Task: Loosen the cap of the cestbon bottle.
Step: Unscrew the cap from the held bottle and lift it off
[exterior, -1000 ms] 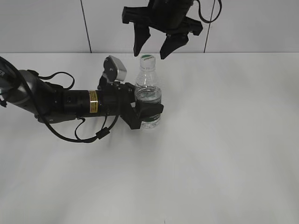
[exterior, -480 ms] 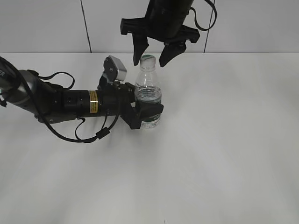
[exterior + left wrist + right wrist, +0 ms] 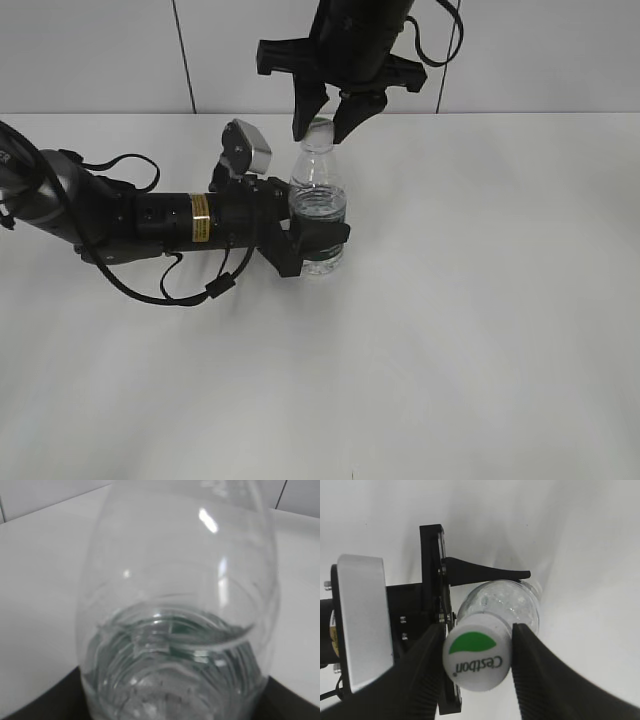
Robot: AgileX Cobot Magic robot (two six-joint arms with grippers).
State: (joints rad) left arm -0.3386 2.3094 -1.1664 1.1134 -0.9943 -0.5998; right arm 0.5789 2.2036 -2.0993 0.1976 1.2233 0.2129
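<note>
The cestbon bottle (image 3: 318,208) stood upright on the white table (image 3: 480,300), a little left of the middle and near the back wall. It was clear, with some water low inside and a dark green label around its lower part. The left gripper (image 3: 318,238) came in from the left, lying low along the table, and its black jaws were clamped on the bottle's lower body, around the label. In the left wrist view the bottle (image 3: 177,605) filled almost the whole picture, very close and see-through, with the green label showing through the water. The right gripper (image 3: 325,122) hung down from above at the top of the bottle. Its two black fingers (image 3: 422,672) were pressed against both sides of the cap (image 3: 476,657), one on the left and one on the right. The cap was white and round, with a green half-oval mark and the word "Cestbon" on top. It sat on the bottle's neck, right between the fingers.
</note>
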